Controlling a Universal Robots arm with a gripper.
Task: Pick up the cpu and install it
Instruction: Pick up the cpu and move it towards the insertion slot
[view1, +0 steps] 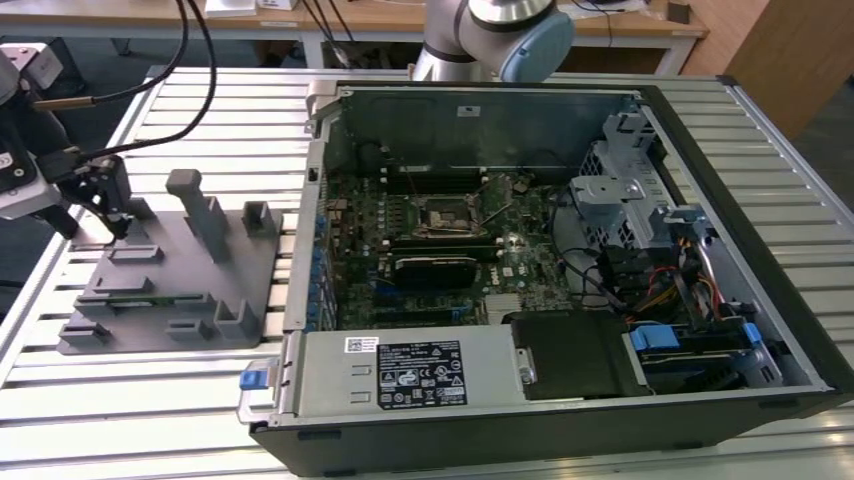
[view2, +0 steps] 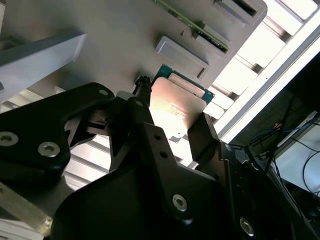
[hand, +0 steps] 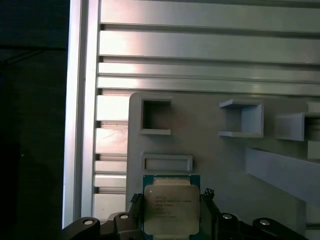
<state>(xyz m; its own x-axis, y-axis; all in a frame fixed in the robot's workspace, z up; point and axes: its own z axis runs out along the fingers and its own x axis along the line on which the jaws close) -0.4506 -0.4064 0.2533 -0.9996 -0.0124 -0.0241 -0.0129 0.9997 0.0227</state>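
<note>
Tool position: I am holding the tool (view1: 100, 225) at the exterior view's left, low over the grey fixture plate (view1: 160, 290) on the slatted desk (view1: 200, 120).
Tool state: in the first wrist view the tool is bracketing the cpu (hand: 171, 210) on two opposite edges. It is clenching the cpu.
Cpu location: it is held in the tool, clear of the plate, metal lid up.
Handling: I am judging it light, rigid, smooth-topped and fragile underneath. I am favouring a square hold on the thin board edges.
Destination: the open computer case (view1: 507, 120) is sitting at the exterior view's right, its socket (view1: 441, 213) well apart from the tool.
</note>
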